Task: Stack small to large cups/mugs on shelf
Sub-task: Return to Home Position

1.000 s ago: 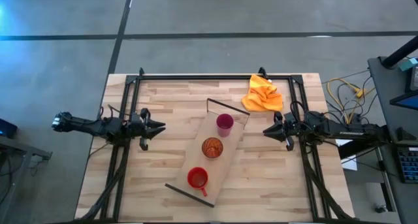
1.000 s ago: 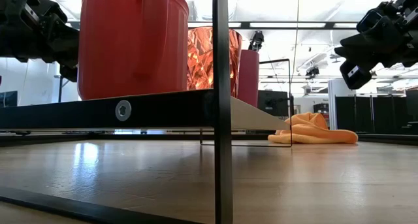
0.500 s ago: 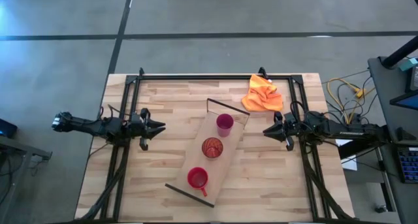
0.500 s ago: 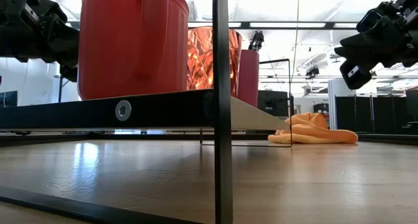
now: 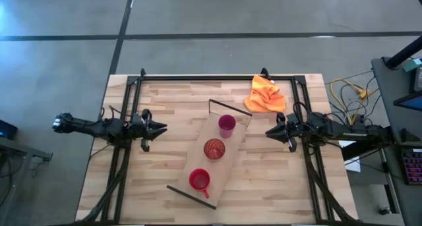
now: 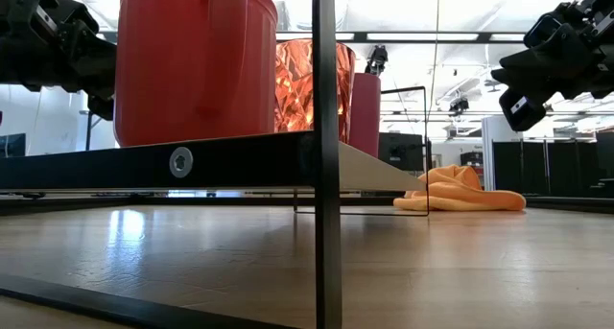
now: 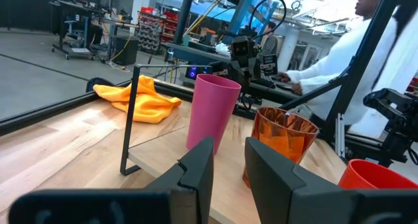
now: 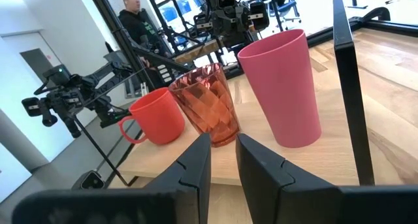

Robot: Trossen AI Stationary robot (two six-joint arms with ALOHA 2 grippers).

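Observation:
The pale wood shelf [image 5: 206, 164] lies slantwise on the middle of the table on its dark end frames. Three cups stand upright on it in a row. The magenta cup [image 5: 227, 125] is farthest, the amber tumbler [image 5: 214, 149] is in the middle, and the red mug [image 5: 199, 180] is nearest, its handle toward the near edge. My left gripper [image 5: 163, 128] hovers slightly open left of the shelf. My right gripper [image 5: 268, 132] hovers slightly open to its right. Only a narrow slit shows between each pair of fingers in the wrist views, and both point at the cups.
An orange cloth [image 5: 265, 94] lies crumpled at the table's far right corner, beyond the shelf's far end frame [image 5: 229, 107]. Bare tabletop lies between each gripper and the shelf. Cables [image 5: 349, 94] lie off the right edge. People show in the room behind [image 8: 134, 18].

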